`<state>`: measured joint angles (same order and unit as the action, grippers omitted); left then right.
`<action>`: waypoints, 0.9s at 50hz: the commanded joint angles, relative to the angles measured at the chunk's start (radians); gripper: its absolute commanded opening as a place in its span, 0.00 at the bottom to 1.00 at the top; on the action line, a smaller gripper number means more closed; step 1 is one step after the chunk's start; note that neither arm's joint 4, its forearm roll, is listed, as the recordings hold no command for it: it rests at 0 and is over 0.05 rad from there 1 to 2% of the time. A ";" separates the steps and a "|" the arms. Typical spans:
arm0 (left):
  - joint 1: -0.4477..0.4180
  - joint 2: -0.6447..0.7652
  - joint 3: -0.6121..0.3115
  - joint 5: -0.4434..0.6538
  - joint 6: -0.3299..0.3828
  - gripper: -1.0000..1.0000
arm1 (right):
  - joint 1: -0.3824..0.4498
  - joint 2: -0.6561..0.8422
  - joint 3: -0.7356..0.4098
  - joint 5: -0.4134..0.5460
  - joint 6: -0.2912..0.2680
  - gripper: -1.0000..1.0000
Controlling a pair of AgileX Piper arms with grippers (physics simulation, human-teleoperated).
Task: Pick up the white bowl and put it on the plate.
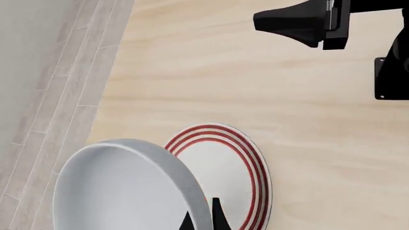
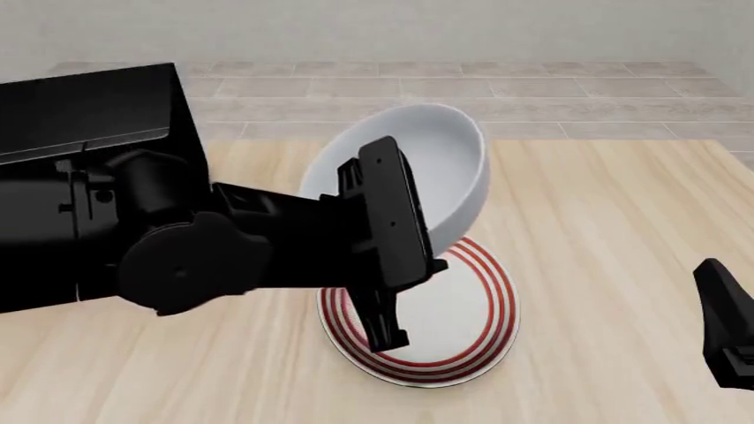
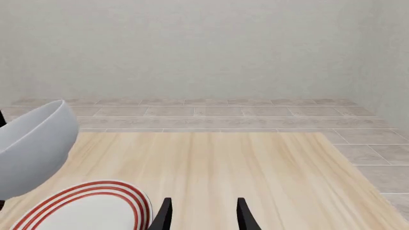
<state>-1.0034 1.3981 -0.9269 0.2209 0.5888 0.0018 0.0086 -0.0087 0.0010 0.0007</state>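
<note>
The white bowl (image 2: 430, 163) hangs tilted in the air over the far left part of the plate (image 2: 478, 331), its opening facing up and towards me. My left gripper (image 2: 433, 261) is shut on the bowl's near rim; in the left wrist view its fingertips (image 1: 216, 215) pinch that rim of the bowl (image 1: 121, 191) beside the plate (image 1: 230, 175). The red-ringed plate lies flat on the wooden table. My right gripper (image 3: 203, 215) is open and holds nothing, low at the table's right (image 2: 728, 322). From there I see the bowl (image 3: 35, 141) above the plate (image 3: 83, 211).
The light wooden table (image 2: 613, 221) ends at a grey tiled floor (image 2: 471, 88) with a pale wall behind. The bulky black left arm (image 2: 141, 230) covers the table's left half in the front view. The right gripper shows in the top right corner of the left wrist view.
</note>
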 commanded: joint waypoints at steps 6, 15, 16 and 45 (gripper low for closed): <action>-0.007 0.035 -0.009 -0.033 -0.012 0.00 | -0.001 0.001 0.002 -0.003 -0.001 1.00; -0.017 0.064 -0.002 -0.063 -0.025 0.00 | -0.001 0.001 0.002 -0.003 -0.001 1.00; -0.018 0.065 -0.003 -0.063 -0.026 0.00 | -0.001 0.001 0.002 -0.003 -0.001 1.00; -0.015 0.129 0.010 -0.125 -0.059 0.00 | -0.002 0.001 0.002 -0.003 -0.001 1.00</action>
<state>-1.0143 1.5153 -0.9125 0.1138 0.5336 0.0018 0.0086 -0.0087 0.0010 0.0007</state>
